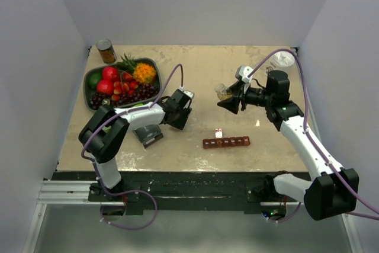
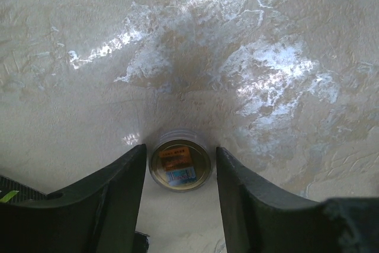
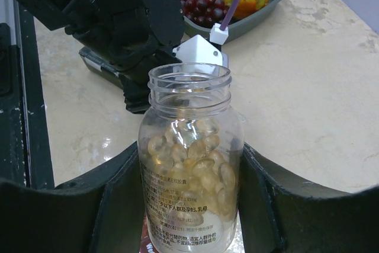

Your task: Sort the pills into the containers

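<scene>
The pills (image 3: 198, 158) are pale golden capsules heaped inside a clear, uncapped bottle (image 3: 189, 122). My right gripper (image 3: 189, 211) is shut on that bottle (image 1: 224, 92) and holds it above the table, its mouth towards the left arm. The containers (image 1: 226, 142) are a dark red-brown strip of small compartments lying on the table below and in front of the bottle; a small pale piece (image 1: 218, 131) stands up at one cell. My left gripper (image 2: 180, 151) is open and straddles a round cap (image 2: 180, 161) lying flat on the table, a thin gap on each side.
A grey-green fruit bowl (image 1: 155, 66) with red fruit and dark cherries sits at the back left, a metal can (image 1: 106, 51) behind it. A white round object (image 1: 283, 59) lies at the back right corner. The left arm's black wrist (image 3: 118, 22) is close beyond the bottle.
</scene>
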Robot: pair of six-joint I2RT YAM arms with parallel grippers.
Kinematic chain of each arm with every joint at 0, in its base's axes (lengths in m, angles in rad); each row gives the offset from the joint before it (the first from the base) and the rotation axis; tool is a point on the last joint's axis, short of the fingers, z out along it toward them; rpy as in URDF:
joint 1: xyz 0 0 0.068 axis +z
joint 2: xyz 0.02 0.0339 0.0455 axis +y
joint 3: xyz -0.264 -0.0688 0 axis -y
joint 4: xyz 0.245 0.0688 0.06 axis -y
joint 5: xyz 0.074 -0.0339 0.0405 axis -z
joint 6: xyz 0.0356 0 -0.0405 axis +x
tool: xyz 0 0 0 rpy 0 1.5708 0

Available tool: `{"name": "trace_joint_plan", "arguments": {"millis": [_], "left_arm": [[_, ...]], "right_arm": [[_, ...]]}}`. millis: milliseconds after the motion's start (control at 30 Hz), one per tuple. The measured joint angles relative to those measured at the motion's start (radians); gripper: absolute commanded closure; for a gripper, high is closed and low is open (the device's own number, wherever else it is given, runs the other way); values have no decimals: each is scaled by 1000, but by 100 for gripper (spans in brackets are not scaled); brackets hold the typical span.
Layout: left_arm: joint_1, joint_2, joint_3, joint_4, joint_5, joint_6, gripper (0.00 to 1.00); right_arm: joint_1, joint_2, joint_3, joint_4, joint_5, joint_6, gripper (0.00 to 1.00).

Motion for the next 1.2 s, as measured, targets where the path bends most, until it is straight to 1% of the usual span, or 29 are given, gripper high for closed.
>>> {"name": "trace_joint_plan", "arguments": {"millis": [100, 167, 200, 300, 400, 500, 567, 800, 967, 1200], "left_arm": [[-4, 8, 8, 1, -7, 0, 48], [-6, 13, 14, 2, -8, 0, 55], [-6, 14, 16, 4, -8, 0, 62], [-9, 16, 17, 10, -9, 3, 74], [-11, 16, 16, 18, -6, 1, 80], [-11, 3, 2, 37, 10, 1, 83], [-11, -33, -30, 63, 38, 0, 85], [-11, -283, -166, 209, 208, -44, 90], [-11, -435, -226, 346, 327, -109, 91], [-10, -513, -271, 451, 442, -196, 92]], "right_arm": [[-3, 0, -1, 0, -2, 0, 86], [-5, 0, -3, 0, -5, 0, 86], [-6, 0, -5, 0, -5, 0, 86], [-6, 0, -10, 0, -8, -2, 86], [-7, 0, -14, -1, -19, -5, 86], [-8, 0, -14, -6, -31, -18, 86], [-9, 0, -14, -15, -48, -35, 86], [-11, 2, -15, -58, -89, -103, 86], [-12, 16, -15, -78, -106, -135, 85], [-12, 21, -15, -134, -118, -202, 85]]}}
